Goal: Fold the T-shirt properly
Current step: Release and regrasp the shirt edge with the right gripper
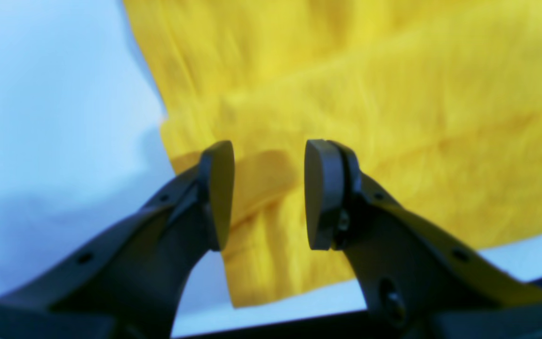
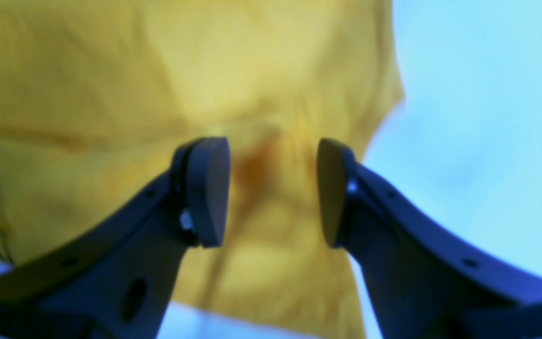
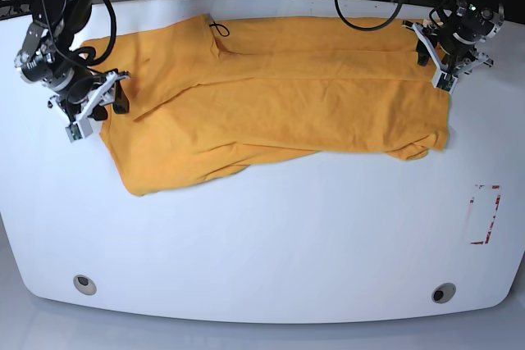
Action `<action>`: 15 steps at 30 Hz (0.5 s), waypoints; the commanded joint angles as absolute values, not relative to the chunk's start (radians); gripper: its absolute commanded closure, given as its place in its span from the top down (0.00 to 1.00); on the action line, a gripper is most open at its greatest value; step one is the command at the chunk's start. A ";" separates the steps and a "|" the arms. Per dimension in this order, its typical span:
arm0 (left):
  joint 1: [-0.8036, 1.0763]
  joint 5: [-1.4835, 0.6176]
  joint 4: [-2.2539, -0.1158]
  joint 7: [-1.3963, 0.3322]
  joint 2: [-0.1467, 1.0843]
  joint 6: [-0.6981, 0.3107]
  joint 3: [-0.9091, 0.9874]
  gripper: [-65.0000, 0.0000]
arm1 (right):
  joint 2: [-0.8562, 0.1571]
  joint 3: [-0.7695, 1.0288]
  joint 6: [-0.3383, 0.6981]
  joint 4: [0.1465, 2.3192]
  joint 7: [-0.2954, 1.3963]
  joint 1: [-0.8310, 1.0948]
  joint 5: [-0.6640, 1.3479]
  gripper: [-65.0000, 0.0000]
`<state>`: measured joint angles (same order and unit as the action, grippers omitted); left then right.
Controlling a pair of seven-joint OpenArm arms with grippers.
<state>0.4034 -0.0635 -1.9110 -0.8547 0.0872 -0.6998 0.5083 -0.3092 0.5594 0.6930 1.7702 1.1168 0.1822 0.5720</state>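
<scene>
The shirt [image 3: 279,108] lies along the far edge of the table [image 3: 271,235], stretched from near the left side to near the right side. It looks folded once the long way, so that it makes a wide band. The top layer does not cover the bottom one neatly. The near edge is wavy, and one corner hangs out at the near left. There are still many wrinkles. So the job seems to be only partly done. The band likely still has to be folded from its ends into a small neat stack.

The left gripper [image 1: 268,195] is over the shirt's right end, near the far right corner of the table. Its jaws stand apart with nothing between them. A folded edge of cloth lies below it.

The right gripper [image 2: 273,193] is at the shirt's left end, near the far left corner. Its jaws stand apart too, and it holds nothing. Cloth fills the view under it.

Both wrist views are blurry, so it is hard to tell if the fingertips touch the cloth or hang above it. How many layers lie in the band cannot be counted. The sleeves and the neck are hard to find. A small dark loop sits on the cloth near the far edge, and what it is cannot be told.
</scene>
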 commanded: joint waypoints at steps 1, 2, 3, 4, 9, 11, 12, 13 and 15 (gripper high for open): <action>0.407 -0.070 -1.926 -0.843 0.094 -0.698 0.512 0.36 | -0.323 0.579 0.698 1.799 1.099 0.199 0.587 0.44; 0.407 -0.070 -1.926 -0.843 0.094 -0.698 0.512 0.36 | -0.323 0.584 0.698 1.797 1.099 0.216 0.587 0.44; 0.407 -0.070 -1.926 -0.843 0.094 -0.698 0.510 0.36 | -0.321 0.587 0.698 1.794 1.098 0.225 0.585 0.44; 0.407 -0.070 -1.926 -0.843 0.094 -0.698 0.503 0.36 | -0.320 0.588 0.698 1.794 1.096 0.239 0.585 0.44; 0.407 -0.070 -1.926 -0.843 0.094 -0.698 0.476 0.36 | -0.286 0.555 0.698 1.793 1.061 0.286 0.585 0.44; 0.407 -0.070 -1.926 -0.843 0.094 -0.698 0.475 0.36 | -0.275 0.522 0.698 1.793 1.058 0.285 0.585 0.44; 0.407 -0.070 -1.926 -0.843 0.094 -0.698 0.475 0.36 | -0.269 0.501 0.698 1.793 1.058 0.283 0.585 0.44; 0.407 -0.070 -1.926 -0.843 0.094 -0.698 0.475 0.36 | -0.268 0.473 0.698 1.793 1.056 0.282 0.585 0.44; 0.407 -0.070 -1.926 -0.843 0.094 -0.698 0.475 0.36 | -0.252 0.430 0.698 1.793 1.056 0.277 0.585 0.44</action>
<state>0.4099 -0.0639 -1.9110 -0.8597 0.0853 -0.7002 0.4702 -0.2501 0.4446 0.6922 1.7729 1.0737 0.2867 0.5705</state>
